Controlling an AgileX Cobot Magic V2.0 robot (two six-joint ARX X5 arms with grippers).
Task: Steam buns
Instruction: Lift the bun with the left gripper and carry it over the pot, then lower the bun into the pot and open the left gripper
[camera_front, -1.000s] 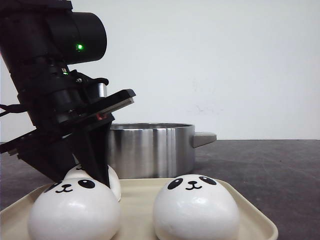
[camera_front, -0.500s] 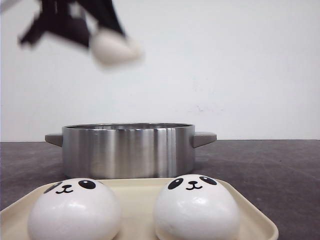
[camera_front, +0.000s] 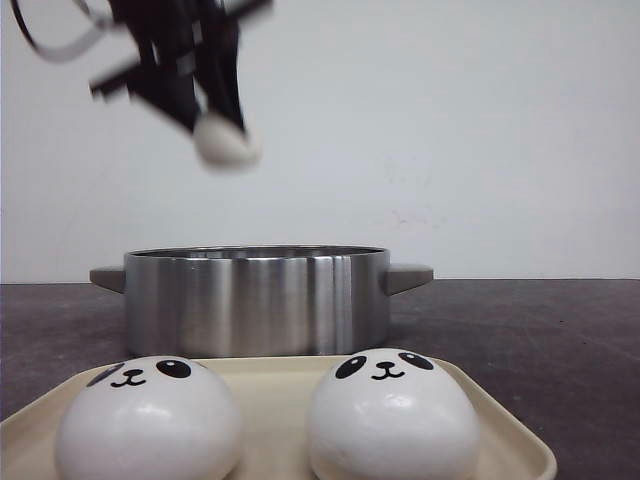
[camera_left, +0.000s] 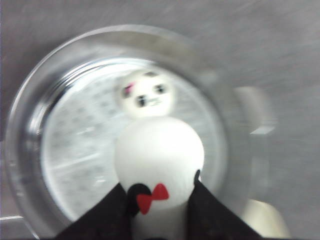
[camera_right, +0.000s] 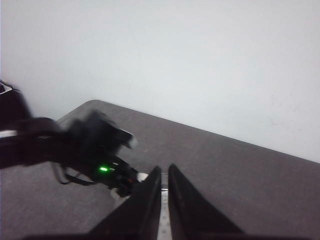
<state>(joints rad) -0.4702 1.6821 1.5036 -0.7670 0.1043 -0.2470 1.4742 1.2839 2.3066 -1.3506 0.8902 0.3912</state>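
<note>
My left gripper (camera_front: 215, 125) is shut on a white panda bun (camera_front: 226, 142) and holds it high above the steel pot (camera_front: 255, 300). In the left wrist view the held bun (camera_left: 159, 155), with a red bow mark, sits between the black fingers (camera_left: 210, 212) directly over the pot's perforated steamer floor (camera_left: 75, 150). Another panda bun (camera_left: 146, 94) lies inside the pot. Two more buns (camera_front: 148, 415) (camera_front: 392, 412) sit on the cream tray (camera_front: 505, 430) in front. My right gripper (camera_right: 165, 174) is shut and empty, raised off to the side.
The pot has side handles (camera_front: 408, 276) and stands on the dark grey table (camera_front: 530, 330) behind the tray. A white wall is at the back. The left arm (camera_right: 85, 145) with its green light shows in the right wrist view.
My left gripper closed on a rear bun on the tray, lifted it high, and has now come down a little over the pot. The two front buns have not moved.
</note>
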